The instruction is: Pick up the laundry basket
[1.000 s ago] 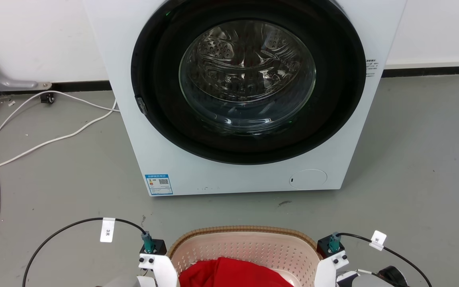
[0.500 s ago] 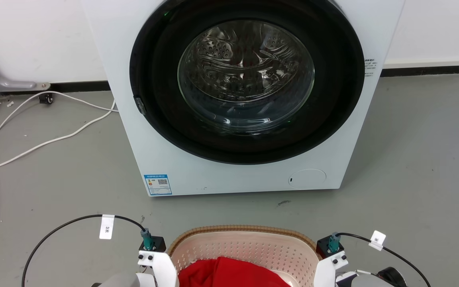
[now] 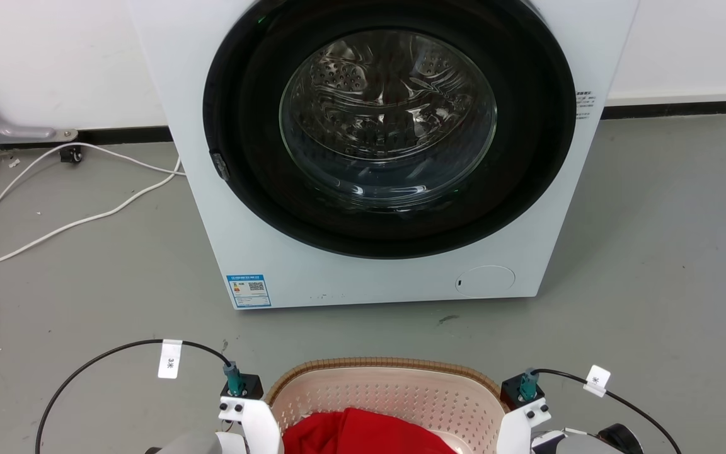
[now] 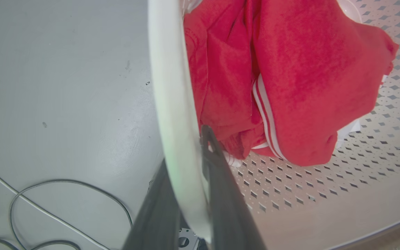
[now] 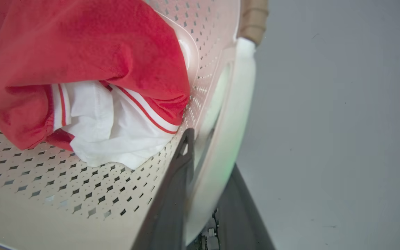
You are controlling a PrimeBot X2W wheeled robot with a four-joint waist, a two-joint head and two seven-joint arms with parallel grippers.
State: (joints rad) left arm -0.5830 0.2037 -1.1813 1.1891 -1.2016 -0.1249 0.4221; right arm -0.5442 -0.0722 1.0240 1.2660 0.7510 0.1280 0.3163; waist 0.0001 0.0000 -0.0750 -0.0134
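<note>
The laundry basket (image 3: 388, 391) is at 6 o'clock and the washing machine (image 3: 350, 284) at 12. The left gripper (image 4: 186, 149) and right gripper (image 5: 212, 149) each pinch a side rim. Risk: an uneven lift may tilt the basket, so a rim slips out and the red garment (image 4: 290, 69) spills.

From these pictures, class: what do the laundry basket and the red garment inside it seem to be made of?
The laundry basket: likely moulded plastic, matt cream-pink, with regular holes; brown rim looks woven. The red garment: soft, fuzzy fabric, perhaps fleece; folds and nap show.
</note>
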